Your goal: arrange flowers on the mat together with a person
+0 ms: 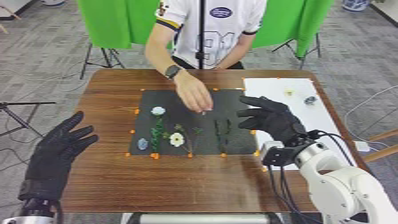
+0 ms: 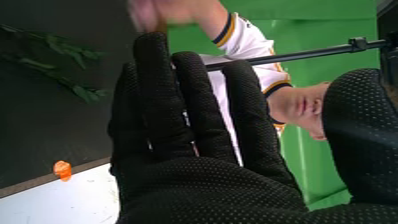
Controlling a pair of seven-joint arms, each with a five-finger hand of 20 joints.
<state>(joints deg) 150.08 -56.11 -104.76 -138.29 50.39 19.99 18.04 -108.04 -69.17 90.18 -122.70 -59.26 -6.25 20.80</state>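
The brown wooden desk (image 1: 115, 180) carries everything, with a green cloth backdrop (image 1: 111, 20) hanging beyond its far side. A black mat (image 1: 206, 148) lies around the middle of the desk, and a long white sheet (image 1: 320, 117) lies to its right.

The robot's left hand (image 1: 60, 147), in a black fabric glove, is above the desk's left side, left of the mat, its fingers slightly apart. The robot's right hand (image 1: 274, 120), gloved likewise, is over the border of mat and sheet, blocking part of both; its fingers are extended with narrow gaps, the thumb well apart. A person's bare hand (image 1: 193, 94) hangs over the far part of the mat; whether it holds anything is hard to tell. A slim black pole (image 1: 202, 35) stands upright at the far side, in front of the person.

On the mat's left part lies a white round flower on a long green stem (image 1: 158, 111), with a white open flower with a yellow centre (image 1: 177, 139) right of it. Two dark green leafy sprigs (image 1: 226, 136) lie farther right. A small bluish flower head (image 1: 142, 144) is near the left edge. On the sheet's far part are a pale yellow bloom (image 1: 289, 92) and a small greyish bloom (image 1: 310, 100). Small orange markers (image 2: 62, 170) dot the mat's edges.
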